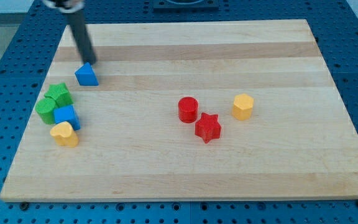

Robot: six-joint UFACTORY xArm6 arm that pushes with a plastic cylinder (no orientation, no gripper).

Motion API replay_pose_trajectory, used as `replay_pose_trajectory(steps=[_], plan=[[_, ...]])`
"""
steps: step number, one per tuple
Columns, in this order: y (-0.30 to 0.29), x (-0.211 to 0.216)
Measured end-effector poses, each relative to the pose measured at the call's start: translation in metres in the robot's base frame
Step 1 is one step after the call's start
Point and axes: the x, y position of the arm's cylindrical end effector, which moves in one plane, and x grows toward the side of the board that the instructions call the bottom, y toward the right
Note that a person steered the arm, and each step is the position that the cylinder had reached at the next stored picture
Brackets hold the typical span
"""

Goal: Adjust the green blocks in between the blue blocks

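Note:
My tip (pixel 92 63) is at the view's upper left, touching or just above the top of the blue triangular block (pixel 86 74). Lower left lies a cluster: a green star block (pixel 59 94) sits above a green round block (pixel 46 109), and a blue cube (pixel 66 116) presses against the green round block's right side. The two green blocks lie between the blue triangle above and the blue cube below-right, shifted to the left of the line joining them.
A yellow heart-like block (pixel 64 134) touches the blue cube from below. A red cylinder (pixel 188 109), a red star (pixel 207 127) and a yellow hexagonal block (pixel 243 106) sit right of centre. The wooden board (pixel 229 180) lies on a blue perforated table.

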Motion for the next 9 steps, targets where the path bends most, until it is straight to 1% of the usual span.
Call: replay_pose_trajectory(steps=[1,2,3,4,6,7,8,9], plan=[[-0.053,0.022],[-0.053,0.058],[-0.047,0.150],[-0.046,0.164],[-0.045,0.123],[-0.045,0.114],[-0.054,0.117],[-0.054,0.138]])
